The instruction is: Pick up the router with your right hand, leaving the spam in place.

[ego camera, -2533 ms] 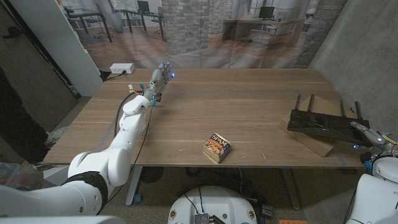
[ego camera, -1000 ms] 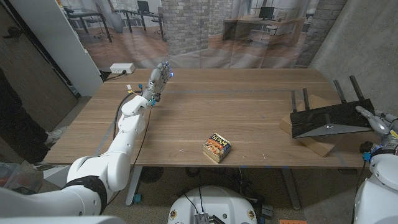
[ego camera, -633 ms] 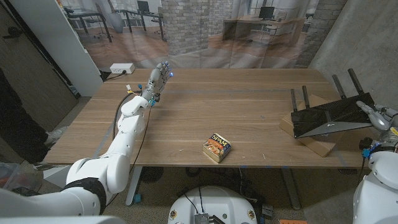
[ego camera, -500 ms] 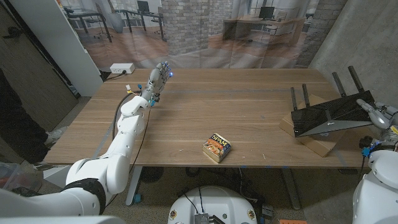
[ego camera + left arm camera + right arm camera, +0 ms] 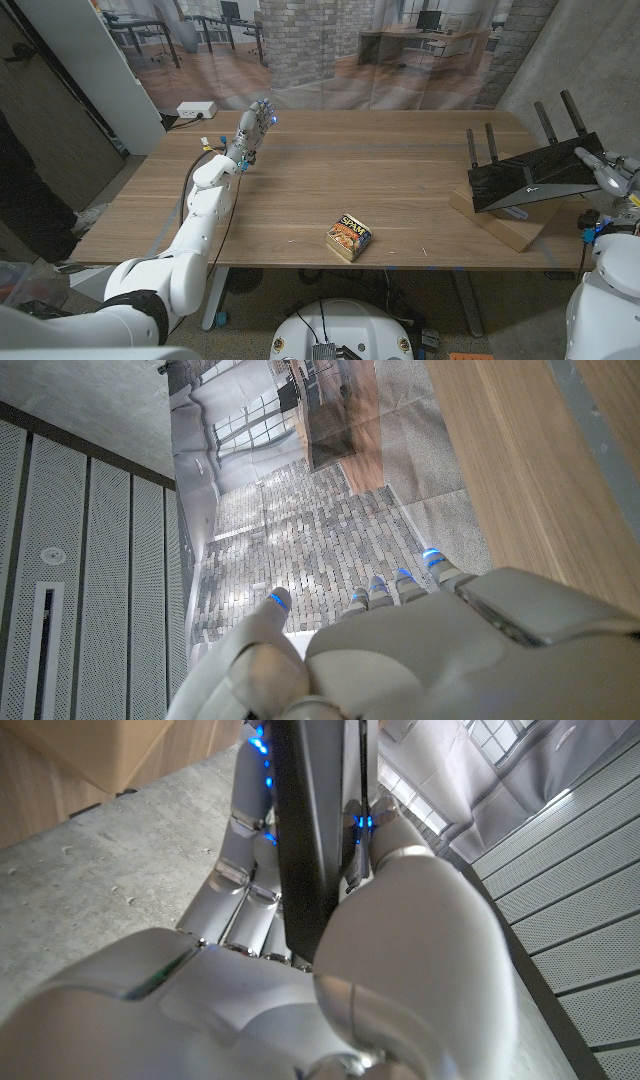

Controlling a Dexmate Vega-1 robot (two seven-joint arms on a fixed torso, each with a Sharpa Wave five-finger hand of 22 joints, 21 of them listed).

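Both hands are showing: we are gripping the router (image 5: 535, 172) in our right hand (image 5: 606, 172) above a cardboard box (image 5: 505, 222), while our left hand (image 5: 255, 124) is hovering spread and empty over the wooden table (image 5: 400, 165), where the spam (image 5: 349, 236) is sitting near its front edge before a brick backdrop (image 5: 310, 40).

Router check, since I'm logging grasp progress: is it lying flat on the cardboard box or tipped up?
Tipped up. The right robot hand grips the router at one end, raising it; its other end stays low by the cardboard box.
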